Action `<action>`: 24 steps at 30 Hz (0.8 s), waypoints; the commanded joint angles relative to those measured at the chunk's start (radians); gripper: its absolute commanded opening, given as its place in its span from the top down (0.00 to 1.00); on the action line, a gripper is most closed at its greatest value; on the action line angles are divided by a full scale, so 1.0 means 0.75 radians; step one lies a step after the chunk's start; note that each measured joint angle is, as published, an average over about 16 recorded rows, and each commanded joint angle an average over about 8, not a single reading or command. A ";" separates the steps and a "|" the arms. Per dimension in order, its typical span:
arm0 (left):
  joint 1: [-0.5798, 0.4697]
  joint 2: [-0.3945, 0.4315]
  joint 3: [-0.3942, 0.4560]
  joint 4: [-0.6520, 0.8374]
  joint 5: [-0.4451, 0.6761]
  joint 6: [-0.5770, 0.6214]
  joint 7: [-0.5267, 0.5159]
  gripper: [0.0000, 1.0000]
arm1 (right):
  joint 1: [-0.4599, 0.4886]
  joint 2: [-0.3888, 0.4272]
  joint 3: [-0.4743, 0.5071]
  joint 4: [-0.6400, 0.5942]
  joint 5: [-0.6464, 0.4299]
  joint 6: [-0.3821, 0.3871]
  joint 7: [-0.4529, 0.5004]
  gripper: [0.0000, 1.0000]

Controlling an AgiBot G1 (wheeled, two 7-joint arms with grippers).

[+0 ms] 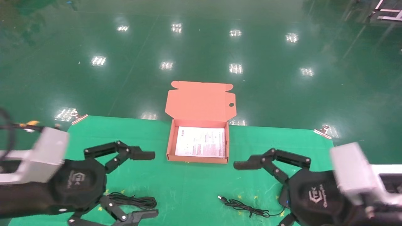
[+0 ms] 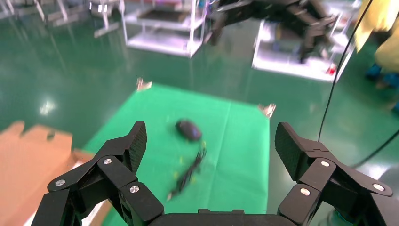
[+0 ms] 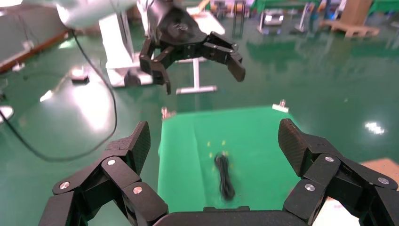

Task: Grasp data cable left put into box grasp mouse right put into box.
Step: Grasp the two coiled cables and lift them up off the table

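Green-covered bench (image 1: 201, 185) carrying an open orange box (image 1: 198, 158), a coiled data cable (image 1: 135, 201), and a mouse (image 2: 188, 130).

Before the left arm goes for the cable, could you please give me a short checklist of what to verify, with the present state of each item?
1. Salmon-orange cardboard box lid open: ok, flap stands back, white leaflet lies inside.
2. Left gripper open: ok, fingers spread wide.
3. Thin black data cable bundle reachable: ok, it lies on the green mat beside the left gripper, untouched.
4. Right gripper open and holding nothing: ok.
5. Small black oval mouse located: ok in the left wrist view; the right gripper hides it in the head view.
6. Mouse cord apart from the cable bundle: ok.
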 commanded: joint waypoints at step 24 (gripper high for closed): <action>-0.405 0.218 0.513 -0.048 1.051 0.057 0.005 0.00 | 0.619 -0.261 -0.907 0.053 -1.002 -0.025 -0.100 0.00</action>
